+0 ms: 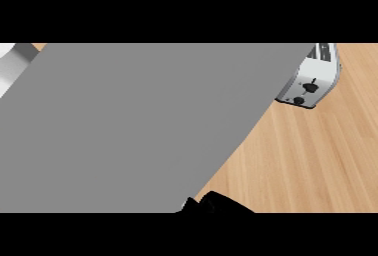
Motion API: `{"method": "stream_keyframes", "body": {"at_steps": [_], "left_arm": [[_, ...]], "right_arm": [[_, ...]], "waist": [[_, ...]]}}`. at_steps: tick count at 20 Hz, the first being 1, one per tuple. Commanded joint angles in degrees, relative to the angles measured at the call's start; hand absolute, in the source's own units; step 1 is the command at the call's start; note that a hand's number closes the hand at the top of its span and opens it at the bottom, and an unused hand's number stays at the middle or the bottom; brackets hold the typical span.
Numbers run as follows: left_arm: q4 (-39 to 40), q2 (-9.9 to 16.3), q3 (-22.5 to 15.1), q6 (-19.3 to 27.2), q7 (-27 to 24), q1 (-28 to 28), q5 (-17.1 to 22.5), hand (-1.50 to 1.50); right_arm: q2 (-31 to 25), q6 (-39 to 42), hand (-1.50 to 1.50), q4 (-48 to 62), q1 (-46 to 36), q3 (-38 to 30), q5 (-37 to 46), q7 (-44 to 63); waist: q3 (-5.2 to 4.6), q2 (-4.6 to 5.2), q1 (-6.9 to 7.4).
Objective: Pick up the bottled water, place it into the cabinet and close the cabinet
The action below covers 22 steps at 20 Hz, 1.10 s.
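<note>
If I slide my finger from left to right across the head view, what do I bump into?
Small white thing at the top left corner → big grey panel → black hand at the bottom edge → toaster, with wooden counter below it.

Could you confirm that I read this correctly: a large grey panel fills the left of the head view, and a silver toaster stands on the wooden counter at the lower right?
Not quite: the toaster stands at the upper right, not the lower right, as the head view shows. The large grey panel does fill the left, and the wooden counter is as you say.
</note>
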Motion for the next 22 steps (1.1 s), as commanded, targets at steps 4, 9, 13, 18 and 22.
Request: {"method": "stream_keyframes", "body": {"at_steps": [4,9,13,18,22], "left_arm": [[-2.1,2.4,2.6,-2.6,-0.5,3.1,0.5,-1.5],[-8.9,4.9,6.2,-1.1,2.8,4.8,4.0,-1.5],[-8.8,5.3,8.5,-2.2,1.8,8.2,3.5,-1.5],[-12.7,4.0,8.3,1.9,3.4,8.9,2.0,-1.5],[-10.8,3.7,12.0,-0.3,4.6,9.7,2.7,-1.5]], "right_arm": [[4.7,-19.6,1.5,17.6,-16.6,6.3,0.1,-4.3],[4.8,-25.2,1.5,25.9,-28.8,1.0,-10.5,-6.9],[4.8,-12.1,1.5,31.0,-30.1,-0.6,-17.9,-7.3],[4.8,3.4,1.5,38.4,-28.7,-2.9,-25.4,-9.1],[4.8,6.7,1.5,43.8,-28.9,-7.6,-24.8,-10.9]], "waist": [[0.16,1.0,1.45],[0.28,1.24,1.94],[0.32,1.34,1.02],[0.37,1.47,0.44],[0.33,1.2,-0.78]]}}
